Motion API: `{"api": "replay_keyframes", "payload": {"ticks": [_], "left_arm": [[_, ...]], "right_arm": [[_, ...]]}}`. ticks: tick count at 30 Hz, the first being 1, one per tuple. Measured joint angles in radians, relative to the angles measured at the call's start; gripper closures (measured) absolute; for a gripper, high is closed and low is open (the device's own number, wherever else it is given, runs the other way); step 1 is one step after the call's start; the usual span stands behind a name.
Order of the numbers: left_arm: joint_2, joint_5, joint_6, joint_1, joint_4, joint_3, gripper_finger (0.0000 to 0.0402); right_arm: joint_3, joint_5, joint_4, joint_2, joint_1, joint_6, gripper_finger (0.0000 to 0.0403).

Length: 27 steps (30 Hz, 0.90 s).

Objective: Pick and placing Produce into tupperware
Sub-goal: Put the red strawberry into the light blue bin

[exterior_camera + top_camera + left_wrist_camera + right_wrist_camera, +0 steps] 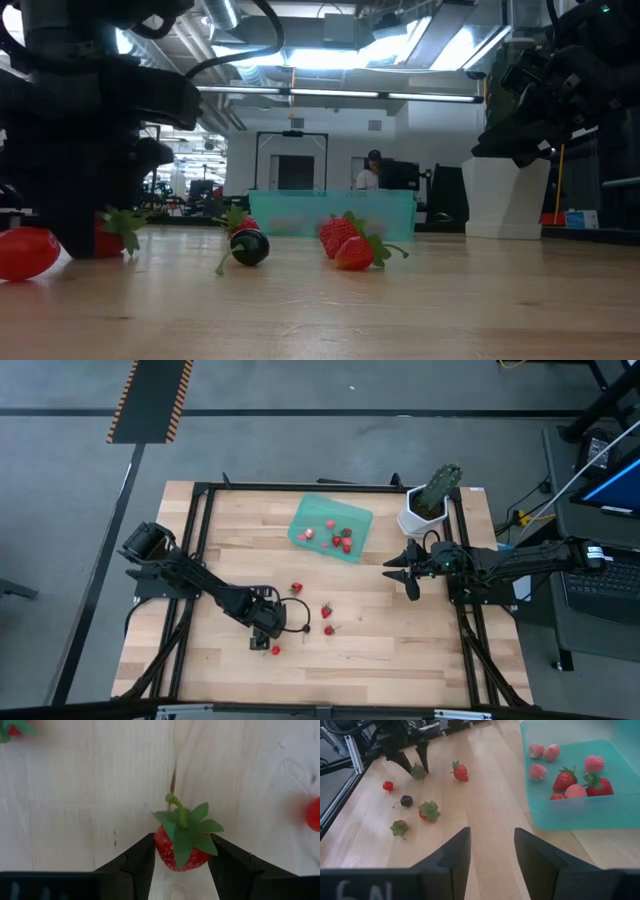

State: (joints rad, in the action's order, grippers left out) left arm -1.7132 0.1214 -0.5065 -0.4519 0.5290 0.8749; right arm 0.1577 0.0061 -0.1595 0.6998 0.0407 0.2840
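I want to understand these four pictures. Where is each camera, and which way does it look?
High view: above the table, looking straight down; both arms show.
Low view: at table height, looking level across; arms hang in from above.
Left wrist view: on the left arm; left gripper fingers flank a strawberry.
Right wrist view: on the right arm; open right gripper faces the tupperware.
Shared: tupperware, high and right wrist views.
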Motion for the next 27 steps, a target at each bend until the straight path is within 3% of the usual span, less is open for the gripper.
{"api": "replay_keyframes", "payload": {"ticks": [9,15,27], "left_arm": [[0.022,0.023,0.002,-0.001,-0.007,-0.005,0.0241],[0.022,0.022,0.0,-0.001,-0.007,-0.005,0.028],[0.021,0.019,0.022,0.0,-0.005,-0.006,0.028]], "right_arm": [[0.0,0.0,0.0,0.0,0.0,0.001,0.0249],[0.0,0.0,0.0,0.0,0.0,0.0,0.0249],[0.0,0.0,0.0,0.0,0.0,0.0,0.0249]]}}
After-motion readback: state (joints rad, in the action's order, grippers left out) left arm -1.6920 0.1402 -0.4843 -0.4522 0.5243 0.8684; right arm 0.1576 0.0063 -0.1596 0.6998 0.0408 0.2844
